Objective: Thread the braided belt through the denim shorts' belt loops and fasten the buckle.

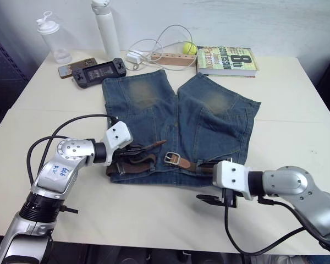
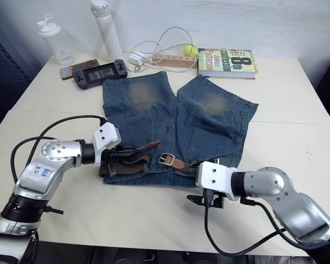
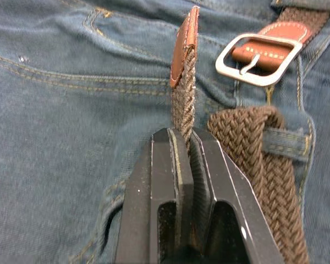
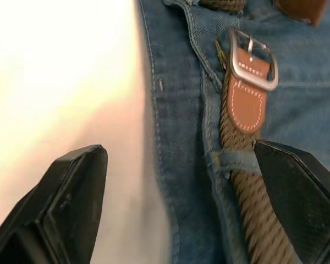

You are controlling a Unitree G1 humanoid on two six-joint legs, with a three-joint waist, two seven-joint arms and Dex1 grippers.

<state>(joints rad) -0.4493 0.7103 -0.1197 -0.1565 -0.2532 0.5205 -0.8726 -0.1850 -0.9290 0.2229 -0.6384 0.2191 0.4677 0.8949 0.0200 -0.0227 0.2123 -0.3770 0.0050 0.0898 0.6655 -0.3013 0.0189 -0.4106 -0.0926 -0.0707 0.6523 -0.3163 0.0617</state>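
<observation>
faded blue denim shorts (image 1: 176, 129) lie flat on the pale tabletop (image 1: 297, 126), waistband toward the robot, legs pointing away, yellowish worn patches on both legs, visible tan stitching along seams. braided belt (image 3: 269, 165), dark-brown woven texture, runs along the waistband; in the left wrist view it passes under a denim belt loop (image 3: 283, 144) just beside the pincer. left pincer (image 3: 182, 144) has its flat black fingers (image 3: 162, 181) pressed together, clamped on the belt's free end, with the tan leather tip (image 3: 184, 47) sticking out past them, smooth with a stitched edge, raised off the denim. buckle (image 3: 258, 58), square silver-grey metal frame with a prong, lies flat on the shorts near the waistband middle, attached to a tan leather tab with pale stitching. right pincer (image 4: 181, 198) sits at the near edge of the shorts, fingers (image 4: 71, 187) spread wide apart, one over bare tabletop, the other over the denim beside the woven belt, holding nothing; buckle (image 4: 253, 60) lies beyond it. at the far side of the tabletop: a book (image 1: 226, 60), a yellow-green ball (image 1: 190, 48), a white cable (image 1: 159, 41) coiled by a wooden strip, a black handheld game console (image 1: 99, 71), a phone (image 1: 76, 67), a white bottle (image 1: 105, 27) and a clear plastic bottle (image 1: 54, 38).
</observation>
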